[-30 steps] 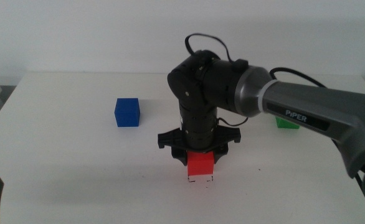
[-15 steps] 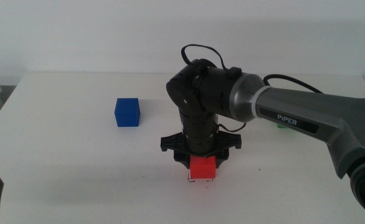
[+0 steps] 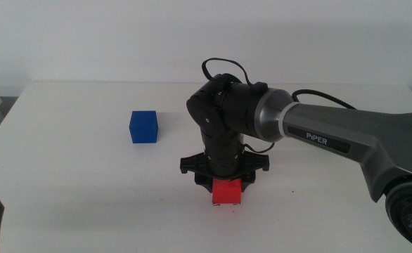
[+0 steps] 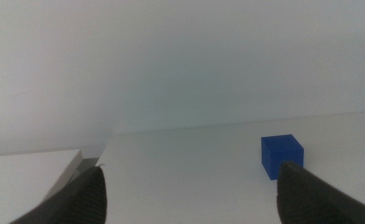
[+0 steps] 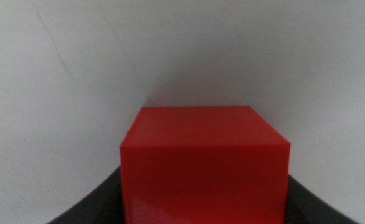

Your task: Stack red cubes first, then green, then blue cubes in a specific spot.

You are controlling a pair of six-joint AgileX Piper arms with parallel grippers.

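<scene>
Gripping the red cube (image 3: 228, 192) low at mid-table, the right gripper (image 3: 226, 184) leaves bare surface around; the blue cube (image 3: 143, 127) sits well apart. Left gripper (image 4: 189, 193) waits, jaws spread.

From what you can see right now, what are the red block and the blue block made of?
The red block, held in the right end effector at the table, looks like solid plastic: even colour, crisp edges, a faint sheen on its near face. The blue block, standing free on the table, seems the same: flat colour, sharp corners, mostly matte. Painted wood cannot be ruled out. The left end effector waits, open.
</scene>
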